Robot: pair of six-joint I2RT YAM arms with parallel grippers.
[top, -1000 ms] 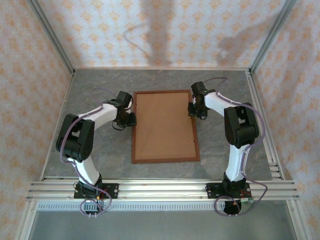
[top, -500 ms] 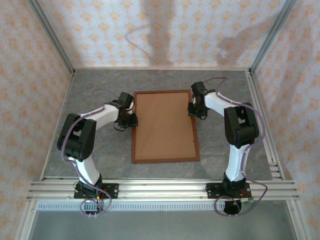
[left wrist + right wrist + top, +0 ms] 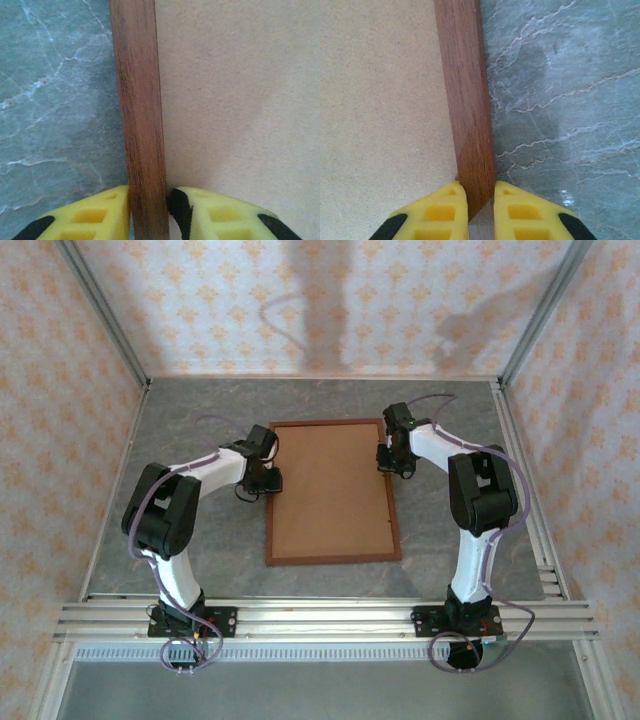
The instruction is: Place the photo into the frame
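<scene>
The frame [image 3: 333, 558], a thin reddish-brown wooden rectangle, lies flat in the middle of the table. A plain brown backing board [image 3: 330, 490] fills its opening. The photo is hidden. My left gripper [image 3: 267, 480] sits on the frame's left rail. In the left wrist view its yellow fingers [image 3: 95, 215] straddle that rail [image 3: 140, 100], but the left gripper [image 3: 148, 210] is not shut on it. My right gripper [image 3: 389, 462] sits on the right rail. In the right wrist view the right gripper [image 3: 481, 205] pinches that rail [image 3: 467, 90] between its fingers.
The grey marbled tabletop [image 3: 180, 440] runs all round the frame. Patterned walls with metal corner posts [image 3: 105, 320] close in the back and both sides. An aluminium rail [image 3: 320, 618] carries both arm bases along the near edge.
My left gripper has slid right onto the frame's left rail, and the frame's left side has shifted slightly right. The right arm has not moved.
</scene>
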